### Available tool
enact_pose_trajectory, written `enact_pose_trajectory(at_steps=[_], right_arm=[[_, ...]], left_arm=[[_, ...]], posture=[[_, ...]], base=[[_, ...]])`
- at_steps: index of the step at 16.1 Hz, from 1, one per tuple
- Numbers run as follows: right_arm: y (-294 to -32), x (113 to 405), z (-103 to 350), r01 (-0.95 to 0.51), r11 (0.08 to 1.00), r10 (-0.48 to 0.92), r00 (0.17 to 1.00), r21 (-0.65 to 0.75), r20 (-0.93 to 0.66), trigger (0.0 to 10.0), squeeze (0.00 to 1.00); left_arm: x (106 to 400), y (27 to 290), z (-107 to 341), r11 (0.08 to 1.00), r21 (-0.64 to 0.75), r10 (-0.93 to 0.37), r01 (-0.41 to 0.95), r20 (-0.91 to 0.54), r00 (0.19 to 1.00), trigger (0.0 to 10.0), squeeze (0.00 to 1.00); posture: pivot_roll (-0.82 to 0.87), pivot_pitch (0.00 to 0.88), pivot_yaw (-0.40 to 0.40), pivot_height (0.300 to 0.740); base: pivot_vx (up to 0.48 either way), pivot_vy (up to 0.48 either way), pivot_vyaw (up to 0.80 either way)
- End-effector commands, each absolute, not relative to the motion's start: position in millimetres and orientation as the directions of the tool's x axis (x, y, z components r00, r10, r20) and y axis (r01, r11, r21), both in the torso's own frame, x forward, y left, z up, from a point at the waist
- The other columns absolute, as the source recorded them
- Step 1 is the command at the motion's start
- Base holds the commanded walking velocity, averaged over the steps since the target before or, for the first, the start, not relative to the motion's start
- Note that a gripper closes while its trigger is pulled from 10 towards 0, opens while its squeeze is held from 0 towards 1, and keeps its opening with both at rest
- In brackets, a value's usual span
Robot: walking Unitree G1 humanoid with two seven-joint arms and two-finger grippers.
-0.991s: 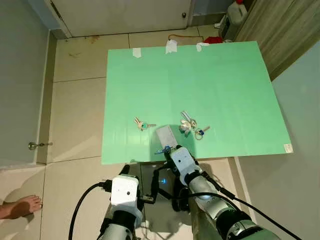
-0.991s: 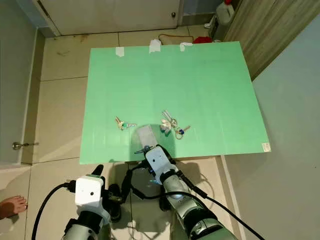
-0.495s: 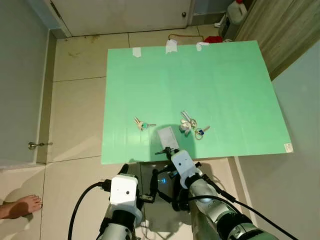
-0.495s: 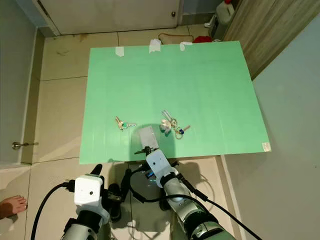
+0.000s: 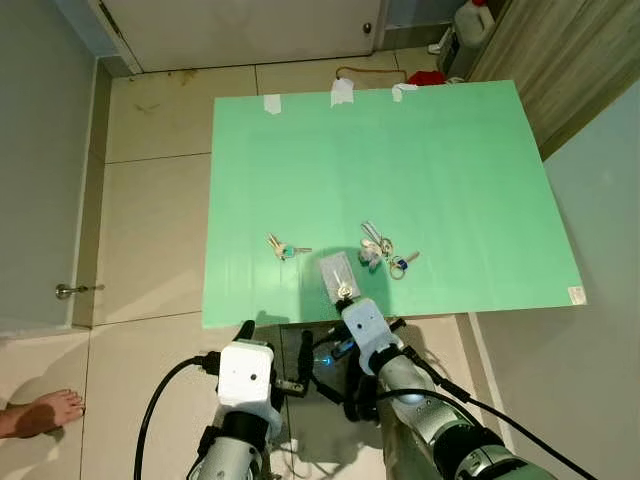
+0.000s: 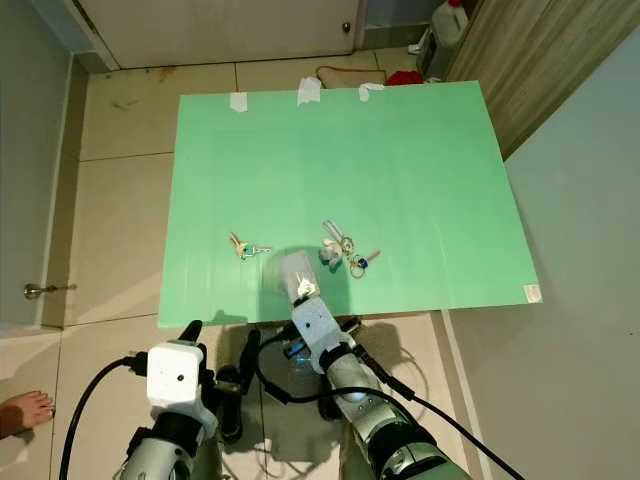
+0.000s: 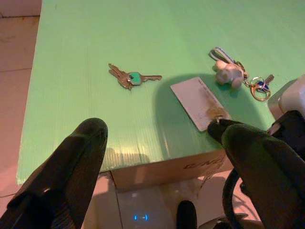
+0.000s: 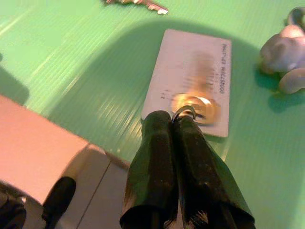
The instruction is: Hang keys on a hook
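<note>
My right gripper [image 8: 172, 119] is shut on a small metal ring that carries a gold key [image 8: 194, 105] and a white card tag [image 8: 190, 71]. The tag [image 5: 334, 270] lies just inside the near edge of the green table [image 5: 450, 160]. On the table lie a pair of keys with a teal head [image 5: 285, 247] and a key bunch with a white figurine and a blue ring [image 5: 385, 250]. My left gripper [image 7: 159, 129] is open, raised in front of the table's near edge, and holds nothing.
A person's bare foot [image 5: 40, 412] rests on the tiled floor at the near left. A metal door handle is at the left. A white jug [image 5: 472, 22] and a wooden wall [image 5: 560, 60] are at the back right.
My right gripper has turned a little, and the key at its tip now sits against the card tag. The left gripper has hardly moved.
</note>
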State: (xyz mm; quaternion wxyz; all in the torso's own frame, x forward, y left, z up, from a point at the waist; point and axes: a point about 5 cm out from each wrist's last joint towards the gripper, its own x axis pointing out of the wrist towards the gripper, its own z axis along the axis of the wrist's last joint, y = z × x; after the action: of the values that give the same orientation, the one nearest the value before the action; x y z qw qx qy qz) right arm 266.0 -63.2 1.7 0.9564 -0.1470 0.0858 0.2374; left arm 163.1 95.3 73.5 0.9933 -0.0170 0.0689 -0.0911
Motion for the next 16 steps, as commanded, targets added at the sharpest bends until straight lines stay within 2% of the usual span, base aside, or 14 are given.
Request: enact_pose_trajectory(at_steps=[1,5,7,9,12,16], right_arm=[[-61,264,2,-0.476,0.855,0.431,0.874,-0.208,-0.226,0.0,0.0],[-59,274,16,-0.47,0.865,0.445,0.881,-0.175,-0.163,0.0,0.0],[-58,295,46,-0.451,0.882,0.45,0.892,-0.137,-0.039,0.0,0.0],[-60,307,66,-0.441,0.891,0.445,0.895,-0.111,0.02,0.0,0.0],[-77,322,90,-0.417,0.909,0.417,0.907,-0.015,0.067,0.0,0.0],[-97,333,117,-0.418,0.907,0.411,0.905,0.045,0.112,0.0,0.0]], left_arm=[[159,96,63,0.985,-0.043,-0.175,0.17,-0.182,0.968,10.0,0.0],[164,97,60,0.985,-0.036,-0.175,0.171,-0.183,0.968,10.0,0.0],[182,100,56,0.986,0.016,-0.161,0.168,-0.204,0.966,10.0,0.0],[197,102,56,0.986,0.047,-0.146,0.16,-0.216,0.965,10.0,0.0],[224,108,66,0.98,0.073,-0.172,0.186,-0.17,0.97,10.0,0.0],[256,122,78,0.978,0.1,-0.17,0.182,-0.116,0.979,10.0,0.0]], posture=[[0.14,0.421,-0.019,0.74],[0.11,0.386,-0.034,0.74],[0.07,0.316,-0.037,0.74],[0.04,0.26,-0.025,0.74],[-0.03,0.158,0.002,0.74],[-0.08,0.07,0.047,0.74]], base=[[0.0,0.0,0.0],[0.0,0.0,0.0],[0.0,0.0,0.0],[0.0,0.0,0.0],[0.0,0.0,0.0],[0.0,0.0,0.0]])
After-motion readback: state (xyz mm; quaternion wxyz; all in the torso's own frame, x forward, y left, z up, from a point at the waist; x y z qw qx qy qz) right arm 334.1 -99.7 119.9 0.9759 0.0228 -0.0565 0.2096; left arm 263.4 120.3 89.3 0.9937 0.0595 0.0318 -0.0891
